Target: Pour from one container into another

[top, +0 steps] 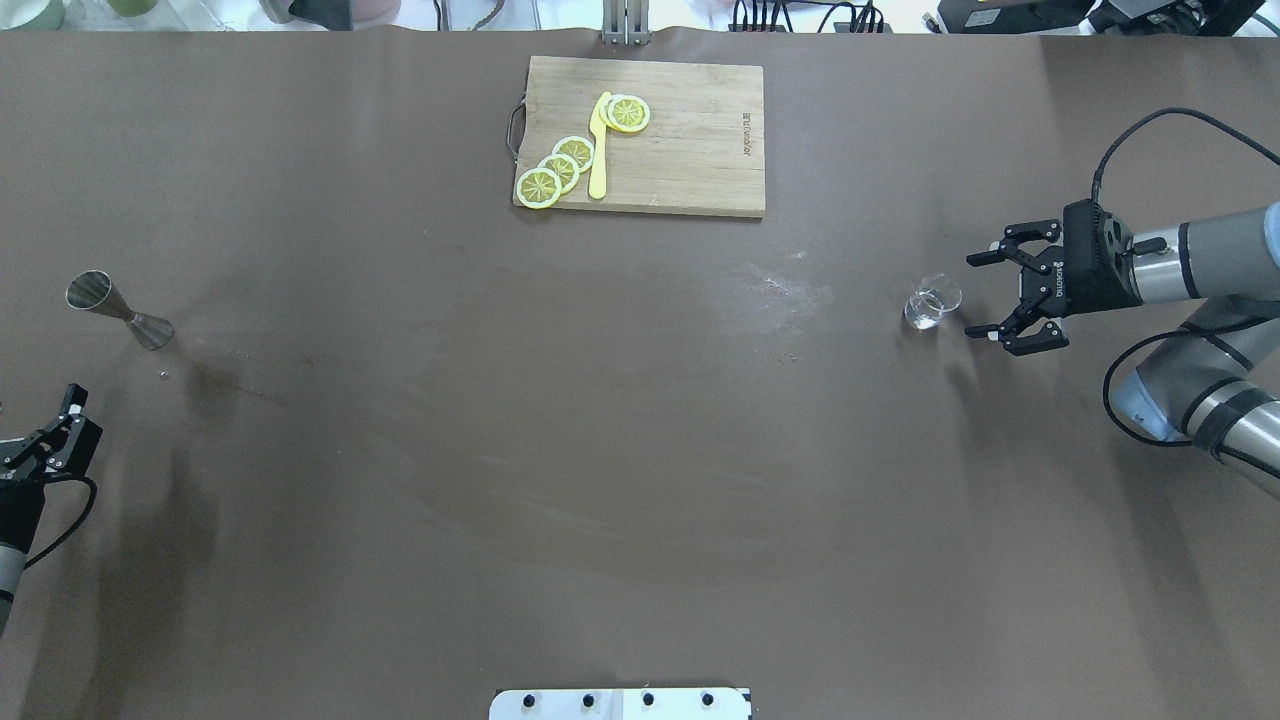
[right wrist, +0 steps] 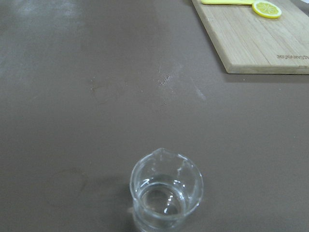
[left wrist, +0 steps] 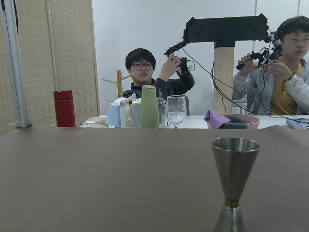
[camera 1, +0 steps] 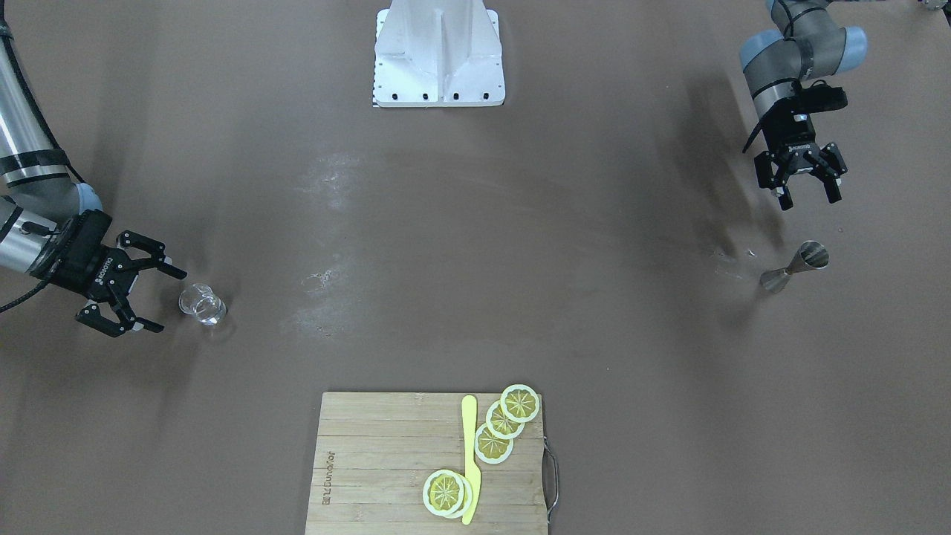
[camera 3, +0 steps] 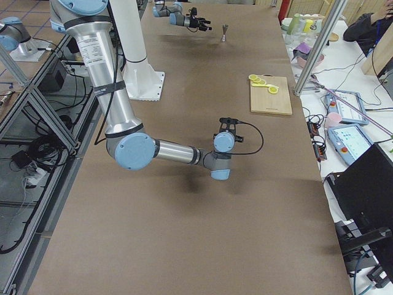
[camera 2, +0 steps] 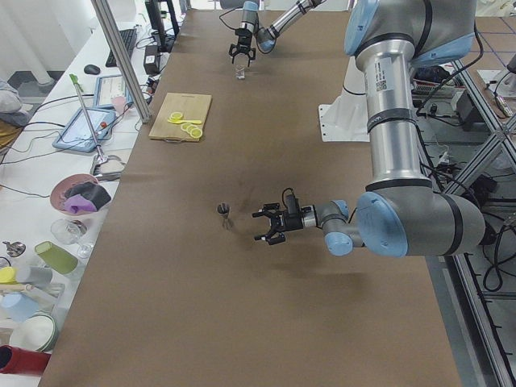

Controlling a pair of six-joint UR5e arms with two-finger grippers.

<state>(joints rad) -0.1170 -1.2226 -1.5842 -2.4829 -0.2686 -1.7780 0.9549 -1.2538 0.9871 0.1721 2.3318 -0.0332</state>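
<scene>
The right hand is seen low over the table, lying sideways with its fingers spread wide, nothing gripped between them. The small clear glass beaker is found standing upright just beyond those fingertips, close but not touched; in the right wrist view its pouring lip is turned away from the camera, and whether liquid is held inside cannot be told for sure. At the other end of the table the left hand is held above the surface, pointed nearly level, its fingers likewise parted and nothing held. The steel jigger is stood upright on the table near that hand but apart from it, wide cup uppermost, and is caught close up at the right of the left wrist view. The two vessels are kept well apart, one at each end. At the table's far edge from the robot a wooden cutting board is laid flat, with lemon slices and a yellow knife resting on it.
</scene>
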